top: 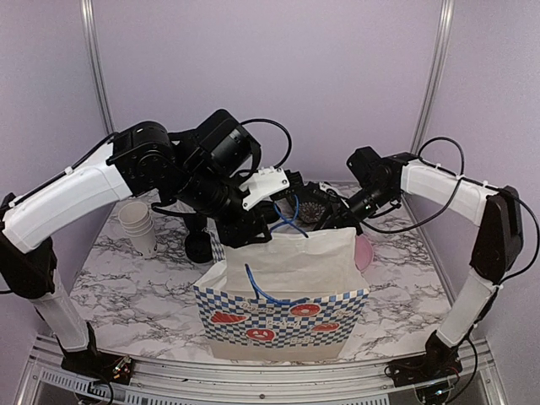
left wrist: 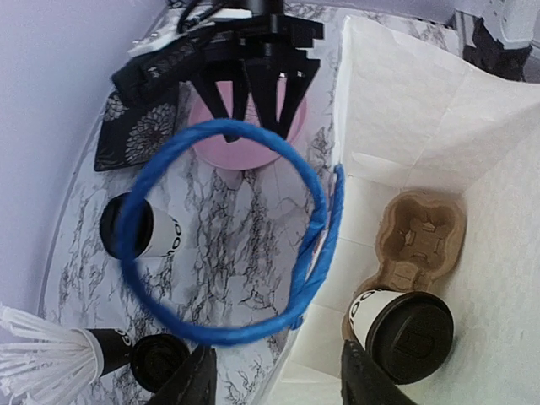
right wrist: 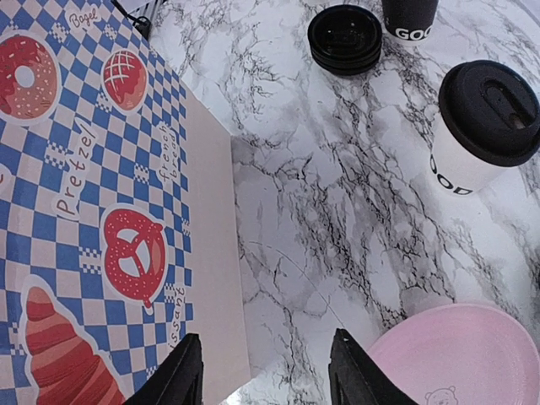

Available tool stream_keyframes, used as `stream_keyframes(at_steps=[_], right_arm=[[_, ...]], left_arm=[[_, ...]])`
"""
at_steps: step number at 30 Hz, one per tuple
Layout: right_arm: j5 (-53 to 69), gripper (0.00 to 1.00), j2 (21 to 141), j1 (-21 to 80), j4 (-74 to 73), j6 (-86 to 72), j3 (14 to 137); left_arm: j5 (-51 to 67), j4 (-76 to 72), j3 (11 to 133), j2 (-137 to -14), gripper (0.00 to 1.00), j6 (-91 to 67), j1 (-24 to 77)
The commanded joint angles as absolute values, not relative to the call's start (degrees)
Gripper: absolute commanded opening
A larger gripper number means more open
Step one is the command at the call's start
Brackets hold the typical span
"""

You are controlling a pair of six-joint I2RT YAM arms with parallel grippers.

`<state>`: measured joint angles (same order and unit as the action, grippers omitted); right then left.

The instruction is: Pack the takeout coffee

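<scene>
One takeout coffee cup (left wrist: 412, 333), white with a black lid, stands in a brown cup carrier (left wrist: 424, 236) inside the open paper bag (left wrist: 405, 101). The other coffee cup (left wrist: 139, 228) stands on the marble table behind the bag; it also shows in the right wrist view (right wrist: 481, 126). My left gripper (left wrist: 278, 384) is open and empty above the bag's back edge, behind the blue handle loop (left wrist: 316, 202). My right gripper (right wrist: 266, 380) is open and empty, well above the table between the bag's checked outside (right wrist: 93, 186) and the second cup.
A pink plate (right wrist: 464, 354) lies by the right gripper. A stack of black lids (right wrist: 344, 38) and a black cup of white straws (left wrist: 51, 363) stand behind the bag. Plain white cups (top: 139, 224) stand at the left. A dark patterned cloth (left wrist: 135, 126) lies at the back.
</scene>
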<state>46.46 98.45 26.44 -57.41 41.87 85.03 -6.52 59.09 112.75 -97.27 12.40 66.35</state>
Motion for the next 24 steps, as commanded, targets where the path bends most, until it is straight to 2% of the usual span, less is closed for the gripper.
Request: stream_keyframes(at_steps=[1,6,12,24], right_arm=[[44.3,0.49,96.4,25.8,-57.9,42.5,83.9],[44.5,0.49,96.0,25.7,-57.9,42.8,83.6],[44.0,0.49,96.4,25.6,-58.3,43.4,85.4],[42.5,0.48,102.8,25.7,-59.9,43.7,95.6]], left_arm=[[2.3,57.5,113.4,-99.3,0.41,15.4,64.9],[1.9,57.6,113.2,-101.5,0.00,15.4,64.7],[2.0,58.5,108.5,-97.2,0.00,15.1,64.7],[-10.2,65.1,96.9,-80.7,0.00,9.6,62.9]])
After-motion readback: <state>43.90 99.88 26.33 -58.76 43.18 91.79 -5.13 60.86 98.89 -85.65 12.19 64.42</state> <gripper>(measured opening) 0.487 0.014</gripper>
